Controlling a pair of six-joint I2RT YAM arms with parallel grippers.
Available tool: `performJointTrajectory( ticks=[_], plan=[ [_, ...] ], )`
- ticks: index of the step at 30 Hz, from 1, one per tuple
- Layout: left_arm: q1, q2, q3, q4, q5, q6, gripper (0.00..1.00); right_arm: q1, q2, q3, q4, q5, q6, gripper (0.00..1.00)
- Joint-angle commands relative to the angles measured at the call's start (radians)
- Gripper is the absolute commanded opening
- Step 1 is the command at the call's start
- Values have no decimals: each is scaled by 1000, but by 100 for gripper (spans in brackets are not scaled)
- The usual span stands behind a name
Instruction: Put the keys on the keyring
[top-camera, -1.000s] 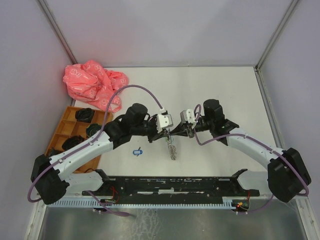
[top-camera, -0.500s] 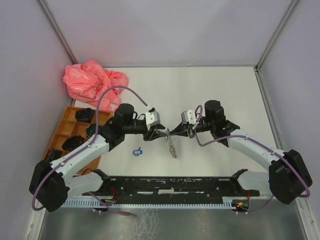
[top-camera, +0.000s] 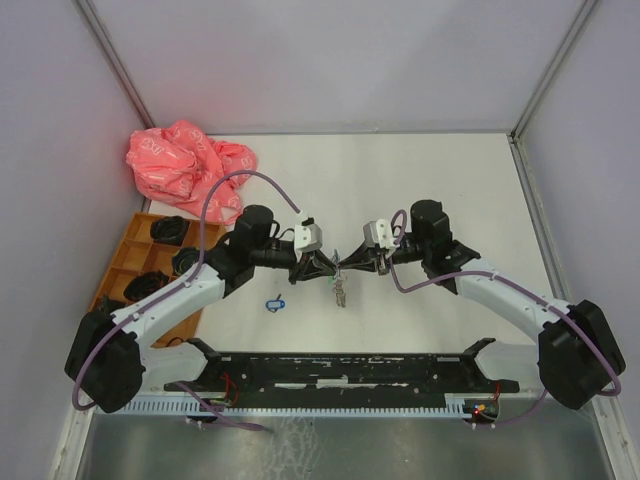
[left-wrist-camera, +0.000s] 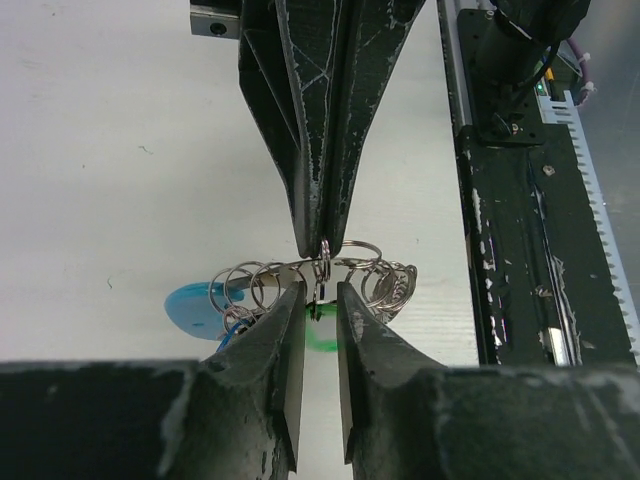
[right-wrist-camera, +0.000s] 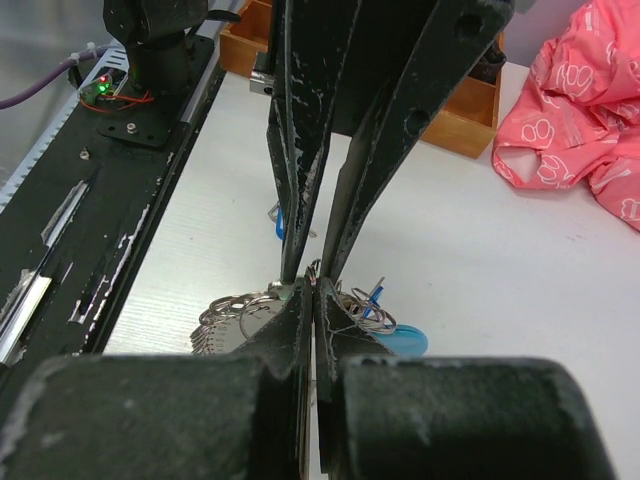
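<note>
My right gripper (right-wrist-camera: 310, 286) clamps the keyring (left-wrist-camera: 262, 281) mid-frame, my left gripper (left-wrist-camera: 320, 292) barely open; closing crooked could twist it loose.

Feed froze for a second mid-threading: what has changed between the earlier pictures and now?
The left pincer drew back a little toward its own side, and the hanging keys now sit slightly higher. Nothing was visibly grabbed or released. Unchanged: the right pincer is shut on the keyring, and the blue-tagged key lies on the table.
</note>
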Motion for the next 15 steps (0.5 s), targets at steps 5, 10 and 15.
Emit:
performJointTrajectory(
  ticks=[5, 10, 15],
  plan=[
    [15, 39, 32, -4, 75, 40, 7, -4, -35, -5, 119, -61, 48, 1],
    [18, 49, 21, 3, 85, 37, 3, -3, -34, -42, 273, -51, 149, 1],
    [18, 82, 28, 32, 111, -8, 5, -4, -27, -77, 428, -44, 242, 1]
  ],
)
